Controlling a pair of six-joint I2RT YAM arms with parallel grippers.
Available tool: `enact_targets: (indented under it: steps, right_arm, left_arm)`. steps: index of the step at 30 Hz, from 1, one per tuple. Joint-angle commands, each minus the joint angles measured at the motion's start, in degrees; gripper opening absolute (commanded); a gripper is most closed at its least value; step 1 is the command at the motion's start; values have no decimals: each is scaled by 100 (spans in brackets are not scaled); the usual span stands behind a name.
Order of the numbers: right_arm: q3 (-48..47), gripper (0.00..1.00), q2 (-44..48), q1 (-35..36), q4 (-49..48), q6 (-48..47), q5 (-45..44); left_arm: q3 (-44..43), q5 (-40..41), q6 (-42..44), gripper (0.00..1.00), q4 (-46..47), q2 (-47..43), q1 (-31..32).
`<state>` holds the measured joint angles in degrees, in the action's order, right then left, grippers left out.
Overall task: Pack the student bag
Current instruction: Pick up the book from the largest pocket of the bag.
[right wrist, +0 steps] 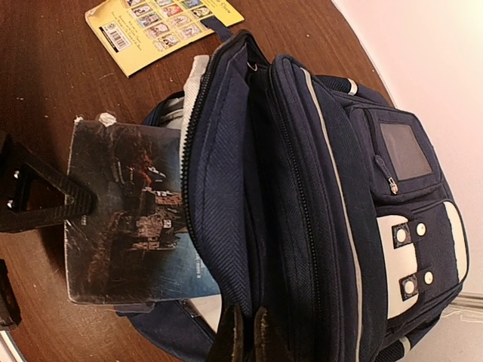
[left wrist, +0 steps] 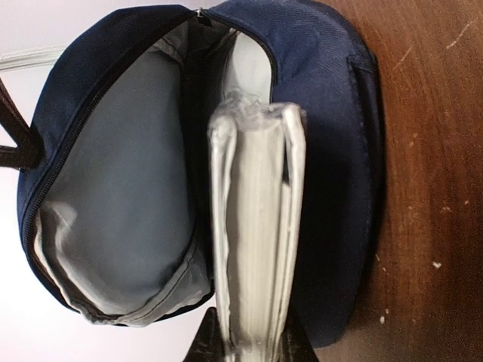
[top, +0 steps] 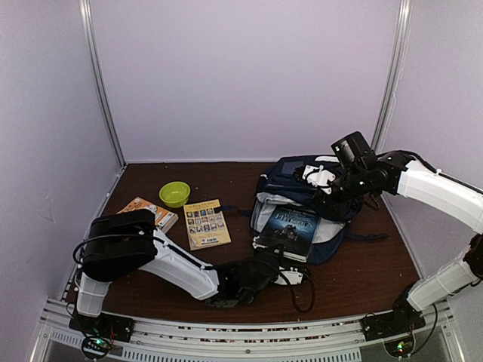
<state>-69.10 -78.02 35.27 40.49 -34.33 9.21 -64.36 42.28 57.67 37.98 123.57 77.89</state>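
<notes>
The navy-blue student bag lies at the centre right of the table with its main opening facing me. A dark-covered book wrapped in plastic sticks half out of that opening. My left gripper is shut on the book's near edge. In the left wrist view the book is edge-on between the fingers, pointing into the grey-lined bag. My right gripper is shut on the bag's upper flap and holds it up. The book shows under that flap.
A green bowl, a yellow booklet and an orange book lie on the brown table left of the bag. The yellow booklet also shows in the right wrist view. Walls enclose the back and sides.
</notes>
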Motion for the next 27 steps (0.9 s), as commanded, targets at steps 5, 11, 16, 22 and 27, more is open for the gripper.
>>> enact_targets:
  steps: [5,11,16,22,27]
  right_arm:
    - [-482,0,40,15,-62,-8,425]
    - [-613,0,-23,15,4,8,421]
    - [-703,0,-48,22,109,57,522]
    - [-760,0,-31,32,173,92,678]
    - [-785,0,-21,49,208,87,742]
  left_arm:
    - [-351,735,1455,0,2482,504,75]
    - [-268,983,2775,0,4596,759,133]
    - [-382,913,2434,0,4234,715,62]
    - [-582,682,1500,0,3029,477,-207]
    - [-846,379,1246,0,2542,475,-404]
